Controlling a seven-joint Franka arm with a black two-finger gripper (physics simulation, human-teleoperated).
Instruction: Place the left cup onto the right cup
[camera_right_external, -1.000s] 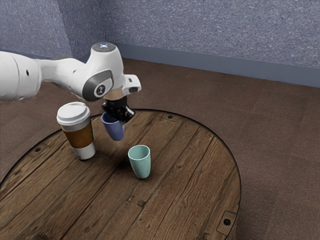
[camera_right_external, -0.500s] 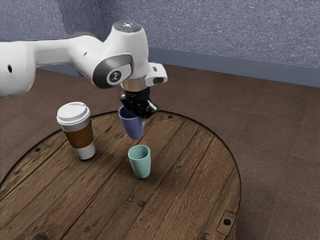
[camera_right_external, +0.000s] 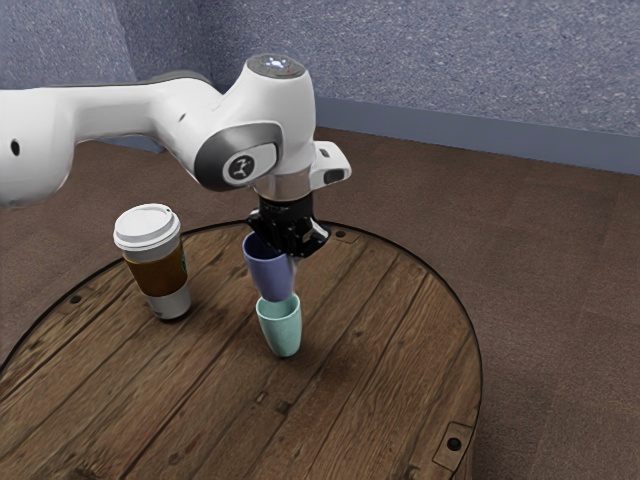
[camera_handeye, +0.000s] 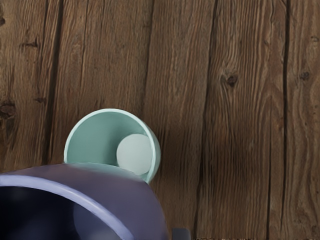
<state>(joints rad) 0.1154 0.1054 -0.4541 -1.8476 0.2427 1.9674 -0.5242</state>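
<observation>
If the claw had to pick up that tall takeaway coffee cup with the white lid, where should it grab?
Probably the brown middle band of the tall takeaway coffee cup, coming in level from the side. It stands upright, and its white lid closes the top, leaving no open rim to pinch.

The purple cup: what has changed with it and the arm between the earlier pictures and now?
The arm carried the purple cup toward the exterior view's right, then lowered it: from beside the coffee cup to over the green cup, its base now about at that cup's rim. The jaws stay shut on it. The green cup, coffee cup and table are unchanged.
</observation>
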